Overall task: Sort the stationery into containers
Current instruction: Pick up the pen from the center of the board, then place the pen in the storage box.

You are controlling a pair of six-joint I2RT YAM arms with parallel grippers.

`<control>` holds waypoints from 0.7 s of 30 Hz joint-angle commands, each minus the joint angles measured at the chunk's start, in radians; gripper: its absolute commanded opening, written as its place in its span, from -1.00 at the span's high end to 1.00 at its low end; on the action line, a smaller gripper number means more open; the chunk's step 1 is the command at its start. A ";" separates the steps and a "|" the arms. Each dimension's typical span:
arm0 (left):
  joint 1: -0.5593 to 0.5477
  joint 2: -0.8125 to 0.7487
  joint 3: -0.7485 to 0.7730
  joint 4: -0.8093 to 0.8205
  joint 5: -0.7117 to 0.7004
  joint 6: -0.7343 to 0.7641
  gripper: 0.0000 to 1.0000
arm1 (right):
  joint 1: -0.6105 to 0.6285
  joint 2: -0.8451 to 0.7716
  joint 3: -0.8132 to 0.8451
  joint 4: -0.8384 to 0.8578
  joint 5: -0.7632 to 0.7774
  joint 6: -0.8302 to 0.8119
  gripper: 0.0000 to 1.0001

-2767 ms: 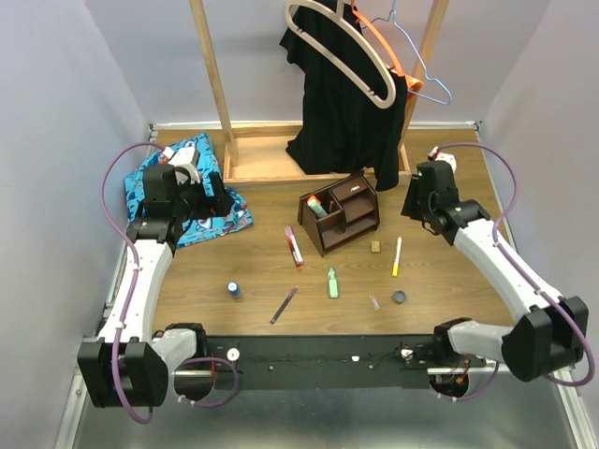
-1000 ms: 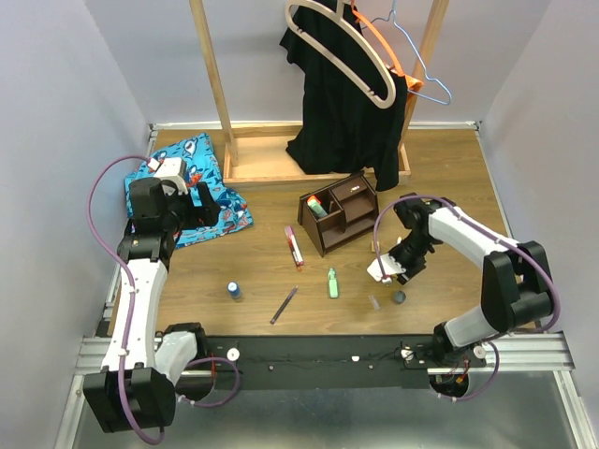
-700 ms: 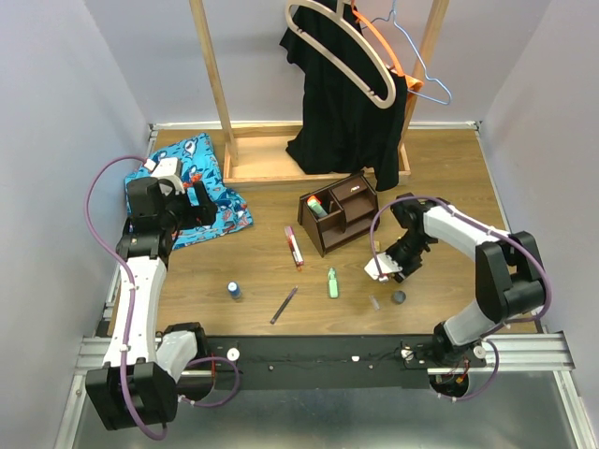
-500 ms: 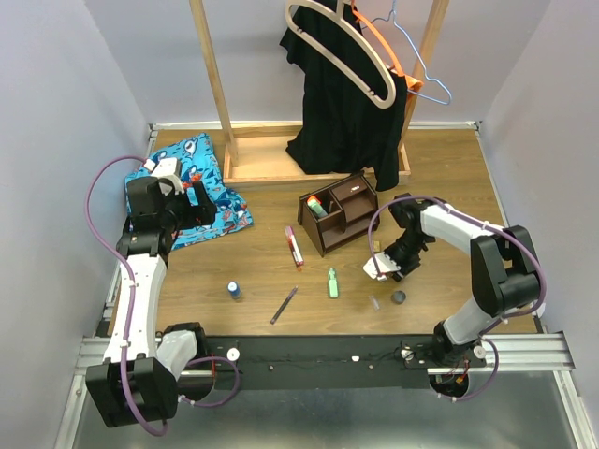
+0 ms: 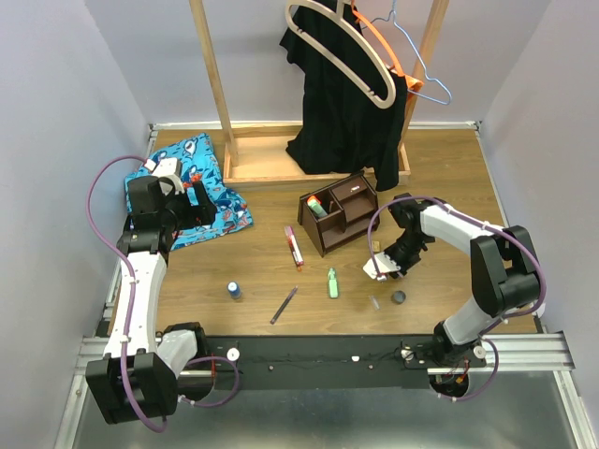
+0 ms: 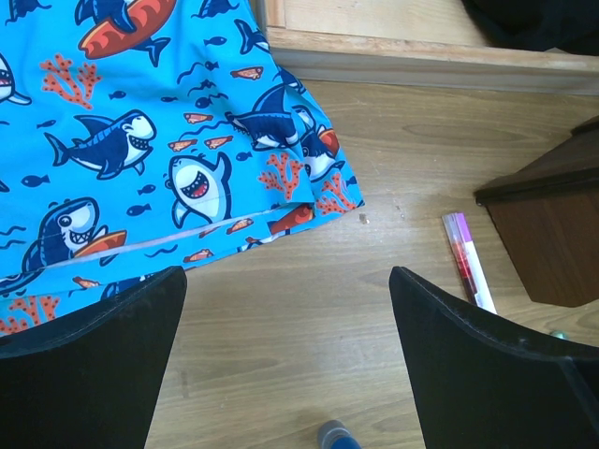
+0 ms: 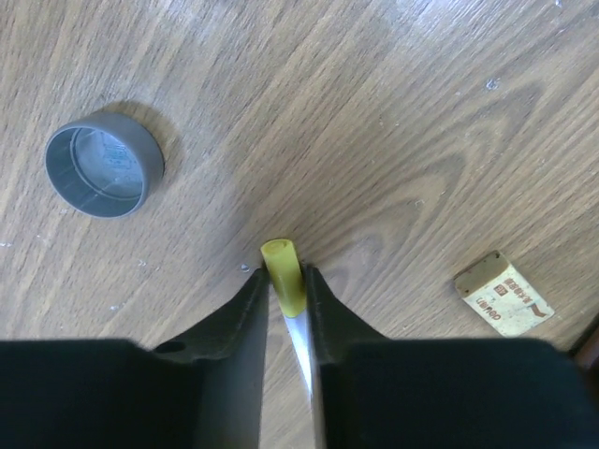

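Observation:
My right gripper (image 7: 284, 273) is shut on the yellow marker (image 7: 284, 271), its yellow cap poking out past the fingertips just above the table; in the top view this gripper (image 5: 395, 267) is right of the dark brown organizer (image 5: 339, 212). The tan eraser (image 7: 503, 293) and the dark round disc (image 7: 104, 171) lie close by. My left gripper (image 6: 285, 309) is open and empty over the blue cloth (image 6: 140, 131). The pink marker (image 6: 467, 260), pale green marker (image 5: 331, 282), purple pen (image 5: 284, 305) and blue bottle (image 5: 233, 290) lie on the table. An orange marker (image 5: 315, 206) stands in the organizer.
A light wooden rack base (image 5: 314, 161) with hanging black clothes (image 5: 348, 94) stands behind the organizer. The blue shark cloth also shows in the top view (image 5: 192, 192) at the back left. The bottle's cap (image 6: 335, 437) shows at the bottom edge of the left wrist view.
The right arm came down from the back right to the yellow marker and shut on it. In the last second it has shifted only slightly. The left arm has barely moved.

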State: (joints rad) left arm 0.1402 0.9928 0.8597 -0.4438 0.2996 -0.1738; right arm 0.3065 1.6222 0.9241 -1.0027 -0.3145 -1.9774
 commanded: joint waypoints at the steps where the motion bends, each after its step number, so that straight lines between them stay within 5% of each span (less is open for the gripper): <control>1: 0.007 0.007 0.018 0.008 0.026 -0.012 -0.98 | -0.001 0.048 -0.042 0.141 0.026 -0.345 0.55; 6: 0.007 0.013 0.028 0.013 0.036 -0.016 -0.98 | 0.006 -0.043 0.007 0.037 -0.057 -0.252 0.93; 14: 0.006 0.033 0.056 0.027 0.050 -0.026 -0.98 | 0.020 -0.205 0.243 -0.117 -0.365 0.165 0.99; 17: 0.004 0.049 0.067 0.027 0.059 -0.036 -0.98 | 0.020 -0.211 0.346 -0.003 -0.504 0.522 0.99; 21: -0.002 0.073 0.085 0.027 0.064 -0.049 -0.98 | 0.020 -0.185 0.387 0.394 -0.600 1.312 0.99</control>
State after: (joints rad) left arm 0.1421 1.0416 0.9012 -0.4343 0.3298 -0.1997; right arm 0.3214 1.4166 1.2602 -1.0088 -0.6991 -1.5406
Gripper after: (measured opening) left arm 0.988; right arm 0.025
